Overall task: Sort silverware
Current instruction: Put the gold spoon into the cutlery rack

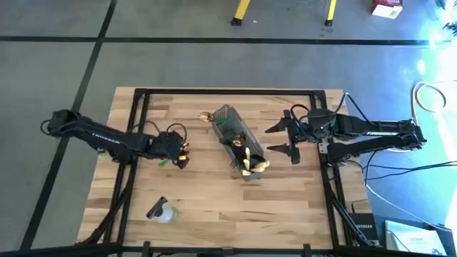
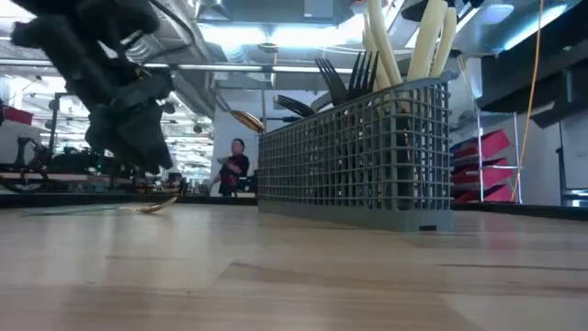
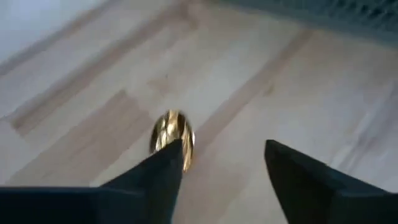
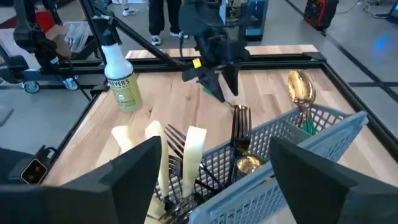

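A grey mesh basket point(image 1: 232, 132) stands mid-table, holding pale tan utensils point(image 2: 404, 46), black forks point(image 2: 344, 74) and a gold spoon point(image 4: 300, 87). To its left a loose gold spoon point(image 3: 173, 130) lies flat on the wood, with a green handle. My left gripper point(image 3: 224, 162) hangs open just above that spoon, and one finger's tip stands in front of the spoon's bowl. In the low view the gripper point(image 2: 138, 138) shows clear of the table. My right gripper point(image 1: 280, 140) waits open to the right of the basket, its fingers pointing at it.
A small clear spray bottle point(image 1: 161, 210) stands near the table's front left. A black frame point(image 1: 136, 128) runs around the tabletop. Bare wood lies in front of the basket. A person point(image 2: 235, 165) stands in the room far beyond the table.
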`<state>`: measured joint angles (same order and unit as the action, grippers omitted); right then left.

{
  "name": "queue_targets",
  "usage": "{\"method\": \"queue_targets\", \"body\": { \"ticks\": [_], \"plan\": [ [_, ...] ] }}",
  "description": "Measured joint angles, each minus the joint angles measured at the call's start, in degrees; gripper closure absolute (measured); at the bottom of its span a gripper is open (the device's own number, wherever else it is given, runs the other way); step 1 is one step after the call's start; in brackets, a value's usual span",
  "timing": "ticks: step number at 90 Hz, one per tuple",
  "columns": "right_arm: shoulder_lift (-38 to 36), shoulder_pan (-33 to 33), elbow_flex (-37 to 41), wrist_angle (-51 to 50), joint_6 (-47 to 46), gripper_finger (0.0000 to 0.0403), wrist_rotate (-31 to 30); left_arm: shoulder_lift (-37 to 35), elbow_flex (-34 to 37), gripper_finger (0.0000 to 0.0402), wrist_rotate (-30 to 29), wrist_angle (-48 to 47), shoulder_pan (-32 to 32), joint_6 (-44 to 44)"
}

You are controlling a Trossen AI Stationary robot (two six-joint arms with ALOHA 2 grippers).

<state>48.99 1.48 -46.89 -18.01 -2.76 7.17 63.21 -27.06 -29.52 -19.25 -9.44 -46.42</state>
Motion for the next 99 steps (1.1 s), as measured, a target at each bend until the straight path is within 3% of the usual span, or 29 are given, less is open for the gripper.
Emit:
{"method": "queue_targets", "body": {
  "ticks": [17,37,69,99],
  "plan": [
    [0.1,0.0,0.0,-0.1,0.3,0.0123,0.7,-0.4,5.7,0.0127,-11.6,6.5,-8.5,-4.5],
    [0.1,0.0,0.0,0.0,0.4,0.0123,0.9,-0.2,13.0,0.0116,-25.8,16.3,-15.0,-5.7],
    [0.1,0.0,0.0,-0.2,0.1,0.0123,0.9,-0.2,20.7,0.0116,-26.2,17.0,-18.5,-11.9],
    [0.1,0.0,0.0,0.1,0.2,0.0123,0.9,-0.2,25.4,0.0123,-22.5,20.4,-19.1,-10.7]
  ]
}}
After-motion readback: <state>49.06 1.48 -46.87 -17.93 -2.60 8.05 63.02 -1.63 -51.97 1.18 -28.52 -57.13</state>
